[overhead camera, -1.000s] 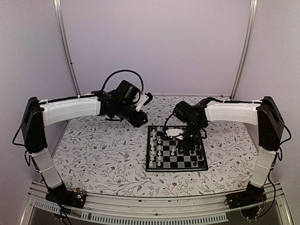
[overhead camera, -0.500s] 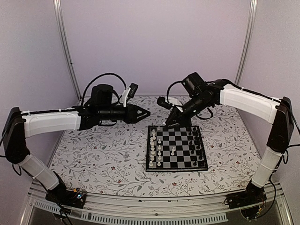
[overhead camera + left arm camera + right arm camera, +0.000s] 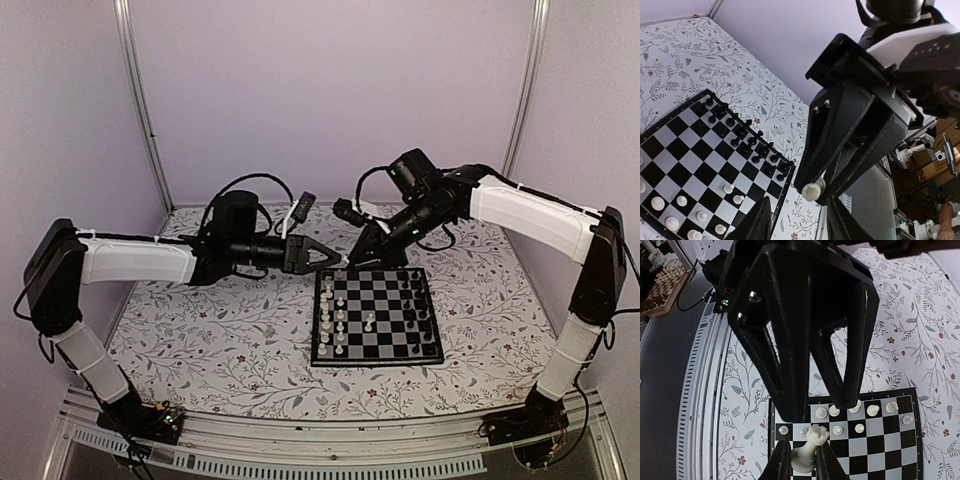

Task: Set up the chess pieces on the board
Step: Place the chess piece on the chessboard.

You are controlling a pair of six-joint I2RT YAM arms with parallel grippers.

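Observation:
The board [image 3: 392, 300] lies right of the table's centre. White chess pieces [image 3: 332, 318] fill its left columns and black ones [image 3: 418, 310] its right; two white pieces stand mid-board. My right gripper [image 3: 353, 262] hangs above the board's far left corner, shut on a white rook [image 3: 810, 449]. The rook also shows in the left wrist view [image 3: 812, 190]. My left gripper [image 3: 336, 260] is open and empty, pointing at the right gripper, with its fingertips just short of the rook. The board also shows in both wrist views [image 3: 680, 165] [image 3: 890, 440].
The floral-patterned table [image 3: 220, 330] spreads around the board. Pale walls and two metal posts [image 3: 140, 100] close in the back and sides. A metal rail [image 3: 330, 440] runs along the near edge between the arm bases.
My right gripper rose from the board to above its far left corner with the white rook. My left arm swung right and up until its open fingers face the right gripper.

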